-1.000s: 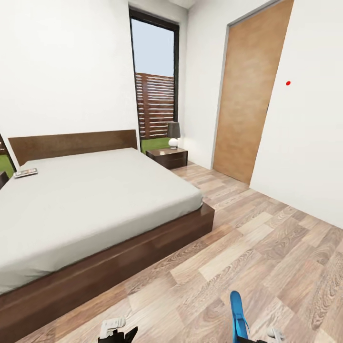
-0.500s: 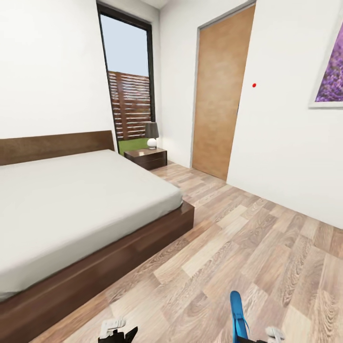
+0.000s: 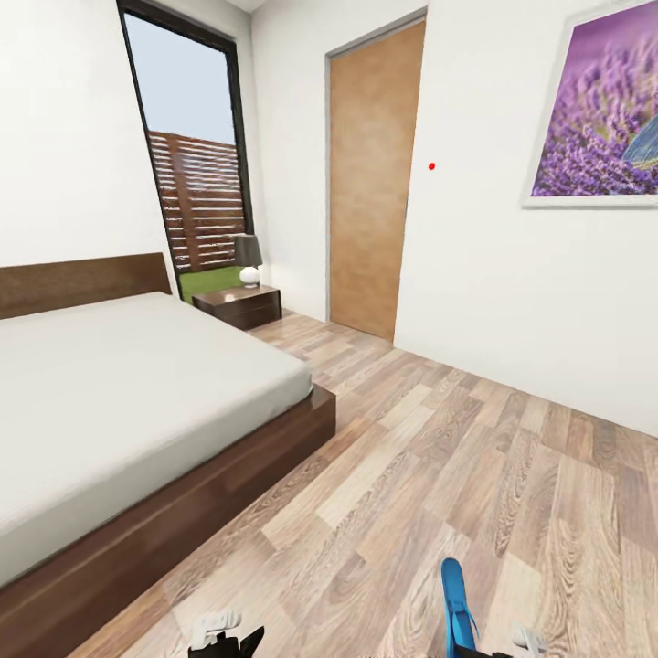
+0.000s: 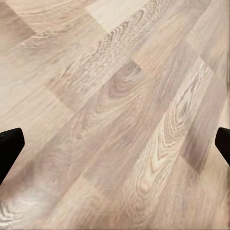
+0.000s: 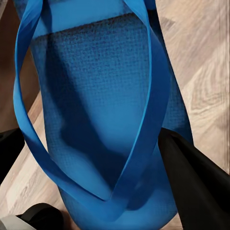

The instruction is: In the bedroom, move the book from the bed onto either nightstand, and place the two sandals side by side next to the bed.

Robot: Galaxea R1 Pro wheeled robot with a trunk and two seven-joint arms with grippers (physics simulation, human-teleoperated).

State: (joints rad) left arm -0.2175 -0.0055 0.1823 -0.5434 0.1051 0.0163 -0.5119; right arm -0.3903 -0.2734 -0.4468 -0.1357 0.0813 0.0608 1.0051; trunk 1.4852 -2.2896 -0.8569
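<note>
Holding one blue sandal [image 3: 457,603] in my right gripper [image 5: 120,191], I see its dark fingers [image 5: 191,182] pinched on the sole and thong strap, heel end sticking up over the wooden floor [image 3: 439,475]. My left gripper [image 4: 115,143] hangs spread wide above bare planks with nothing between its fingertips. The bed [image 3: 119,402] lies to my left, the nightstand [image 3: 239,306] with its lamp [image 3: 247,259] beyond it by the window [image 3: 196,174].

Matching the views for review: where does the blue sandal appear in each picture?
Head view: sandal at the bottom edge, right of centre, standing up from the right gripper.
Right wrist view: sandal close up, between the fingers.
Left wrist view: sandal absent.
Shared landmark: the wood floor.
</note>
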